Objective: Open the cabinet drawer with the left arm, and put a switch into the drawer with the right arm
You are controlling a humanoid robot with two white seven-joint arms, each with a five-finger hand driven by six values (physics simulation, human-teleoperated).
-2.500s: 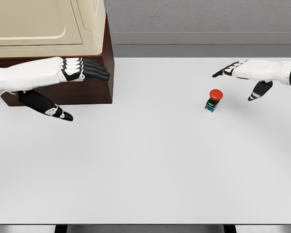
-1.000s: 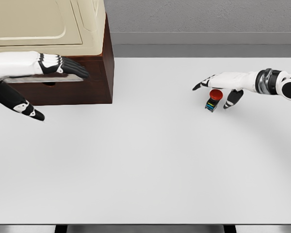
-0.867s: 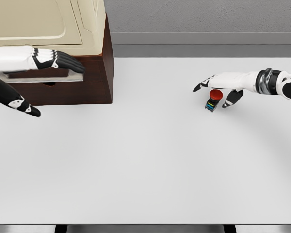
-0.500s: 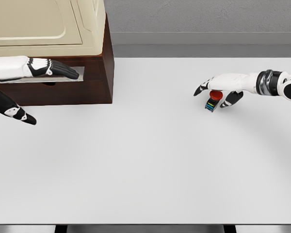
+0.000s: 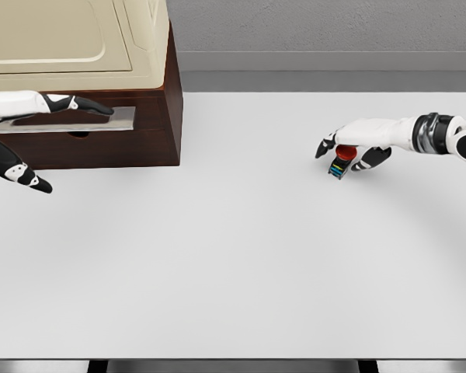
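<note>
A switch with a red round cap and a small black body stands on the white table at the right. My right hand reaches in from the right edge. Its fingers curl over the red cap and its thumb is at the right side of the switch. The dark brown cabinet with a cream top stands at the back left. Its drawer is out by a narrow grey strip. My left hand lies flat over that strip with fingers stretched out, and its thumb hangs below in front of the cabinet.
A grey wall and ledge run behind the table. The table's front edge lies along the bottom of the view.
The drawer has slid out, showing a grey strip, while my left hand drew back to the left. My right hand came over the switch and its fingers curled down around the red cap.
</note>
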